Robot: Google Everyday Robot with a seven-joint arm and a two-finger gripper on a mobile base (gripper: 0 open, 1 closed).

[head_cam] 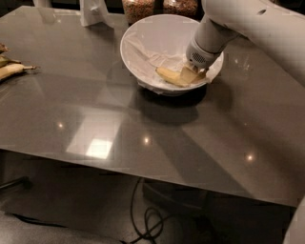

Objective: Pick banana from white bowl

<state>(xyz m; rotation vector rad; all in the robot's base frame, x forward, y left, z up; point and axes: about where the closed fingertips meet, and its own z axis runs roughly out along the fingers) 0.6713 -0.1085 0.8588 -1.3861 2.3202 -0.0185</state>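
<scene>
The white bowl stands at the back middle of the grey table, lined with crumpled white paper. The small yellow banana lies in its front right part, curved along the wall. My gripper reaches down from the upper right into the bowl. It sits at the banana's right end and touches it. The white arm hides the bowl's right rim and the banana's right tip.
A bunch of darker bananas lies at the table's left edge. Glass jars of grains and a white object stand behind the bowl. The table's front edge runs across the view, with cables on the floor below.
</scene>
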